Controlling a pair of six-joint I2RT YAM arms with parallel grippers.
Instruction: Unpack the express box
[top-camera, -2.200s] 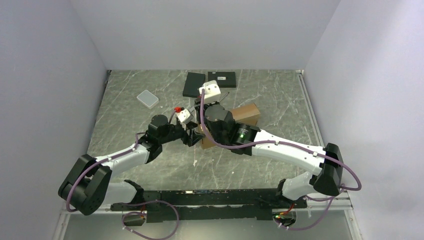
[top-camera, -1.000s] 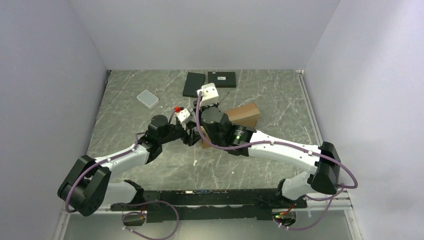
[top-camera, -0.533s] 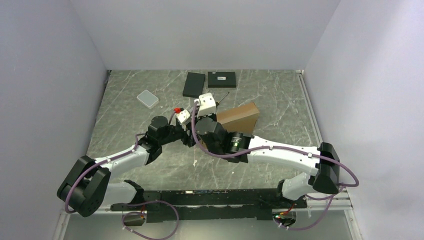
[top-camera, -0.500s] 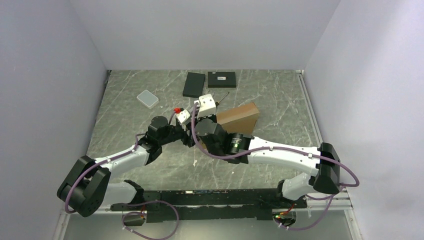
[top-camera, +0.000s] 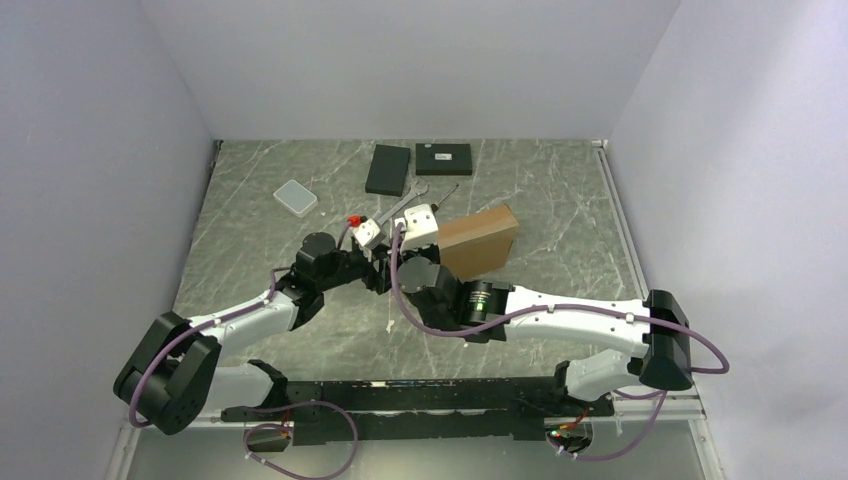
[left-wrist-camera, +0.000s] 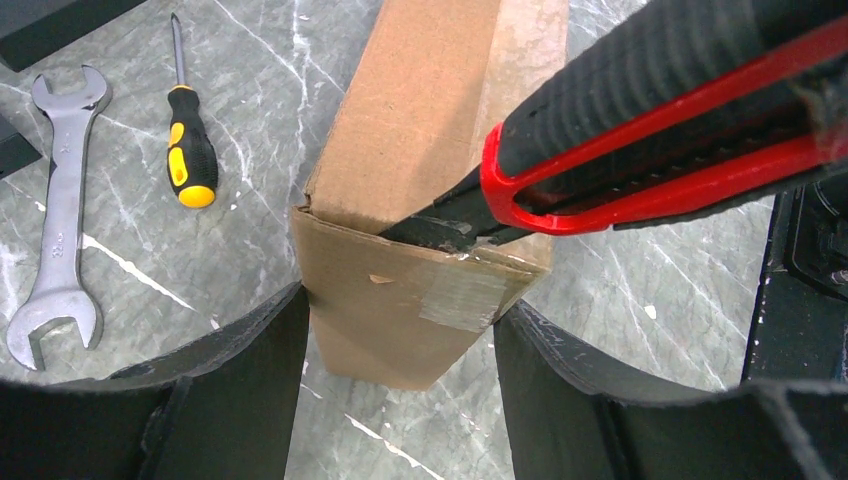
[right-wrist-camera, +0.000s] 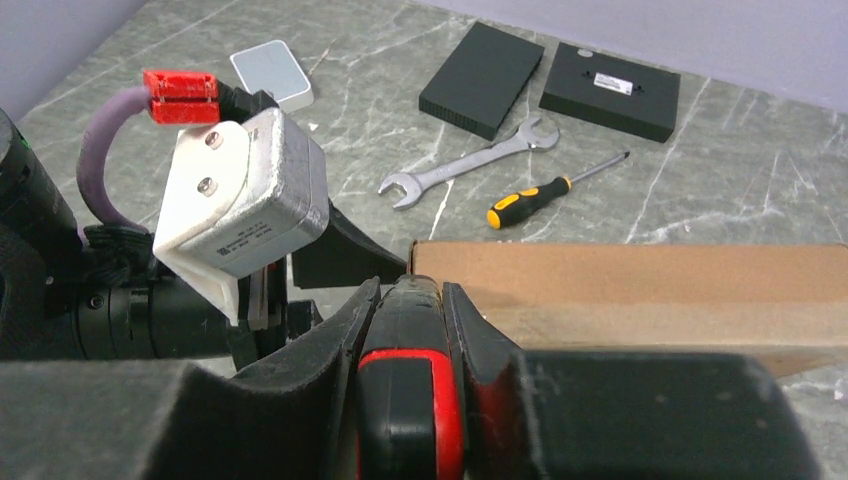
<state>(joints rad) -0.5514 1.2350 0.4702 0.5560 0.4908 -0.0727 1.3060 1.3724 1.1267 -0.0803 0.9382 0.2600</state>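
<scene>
Two arms meet mid-bench (top-camera: 560, 200), nearest first. The left tool (left-wrist-camera: 397, 330) comes in from 8 o'clock and clamps the near end of the express box (left-wrist-camera: 420, 140), one finger against each side face. The right tool (right-wrist-camera: 410, 295) comes in from 4 o'clock and is closed on a red-and-black knife (left-wrist-camera: 650, 130). The knife's blade tip sits at the top edge of that box end, just above a strip of clear tape (left-wrist-camera: 460, 295). The box stands on edge at bench centre, a narrow side up, long axis running toward 2 o'clock. At its 11 o'clock lie a wrench (right-wrist-camera: 465, 170) and a yellow-and-black screwdriver (right-wrist-camera: 530, 200), side by side, apart from the box. Farther out at 11–12 o'clock are two flat black boxes (top-camera: 389, 169) (top-camera: 444, 158). A small pale case (top-camera: 295, 197) lies at 10 o'clock.
</scene>
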